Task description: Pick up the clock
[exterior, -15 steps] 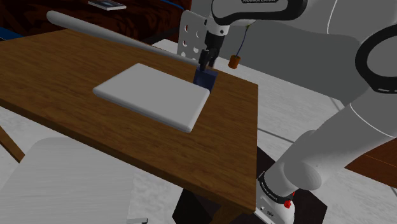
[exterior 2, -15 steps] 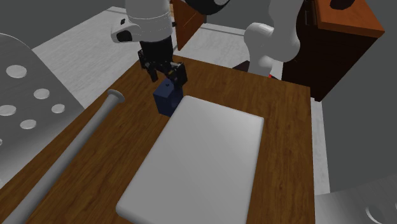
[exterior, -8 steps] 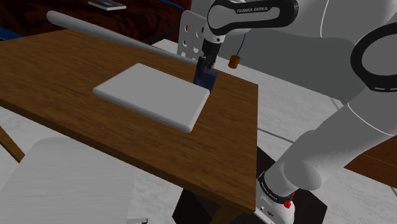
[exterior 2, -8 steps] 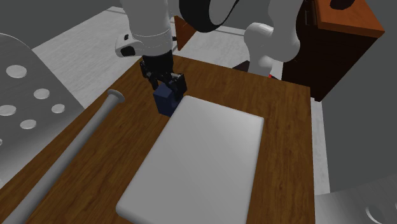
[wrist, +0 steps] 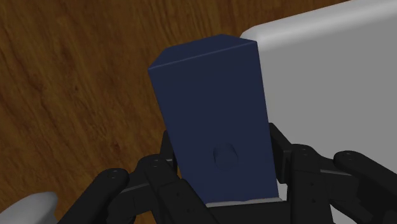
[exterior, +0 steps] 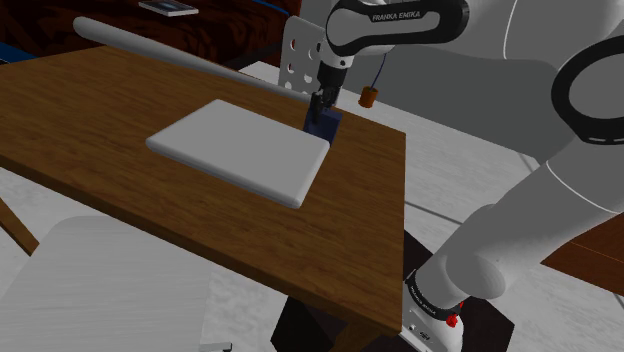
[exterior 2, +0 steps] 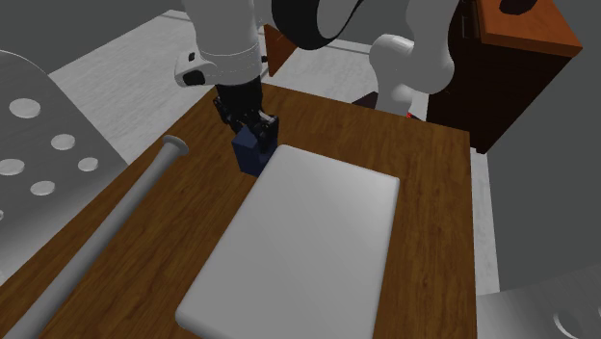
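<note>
Grey rod (exterior 2: 116,217) lying along wooden table's (exterior 2: 433,193) left edge in second exterior view; dark blue clock (exterior 2: 252,157) standing upright on table, just beside white board's (exterior 2: 318,231) far-left corner; black gripper (exterior 2: 258,133) clasping clock from above, fingers pressing both sides

1. White arm (exterior: 540,210) rises from the shoulder view's lower right and reaches up and to that view's left, the forearm lying nearly level.
2. Wrist bent down; black gripper (exterior: 322,100) points almost straight downward.
3. Wrist view: fingers (wrist: 294,167) drawn in against opposite sides of the dark blue clock (wrist: 213,108), clasping it.
</note>
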Action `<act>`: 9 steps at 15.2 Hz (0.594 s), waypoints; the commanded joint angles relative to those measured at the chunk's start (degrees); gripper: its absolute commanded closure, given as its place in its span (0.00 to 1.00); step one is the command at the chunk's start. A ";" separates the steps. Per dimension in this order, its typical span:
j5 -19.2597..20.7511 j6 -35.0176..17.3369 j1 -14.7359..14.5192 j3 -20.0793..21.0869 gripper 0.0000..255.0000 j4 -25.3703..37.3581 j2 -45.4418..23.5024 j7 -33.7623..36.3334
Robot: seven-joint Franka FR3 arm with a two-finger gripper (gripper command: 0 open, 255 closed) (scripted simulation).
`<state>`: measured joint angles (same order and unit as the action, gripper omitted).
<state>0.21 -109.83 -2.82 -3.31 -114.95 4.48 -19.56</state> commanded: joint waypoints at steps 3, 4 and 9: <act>0.03 0.67 0.04 -0.03 1.00 0.33 0.23 0.01; 0.03 1.43 0.04 -0.03 1.00 0.96 0.36 0.01; 0.05 5.24 0.02 -0.02 1.00 4.37 0.76 0.03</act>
<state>0.29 -105.40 -2.80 -3.32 -111.38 5.26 -19.49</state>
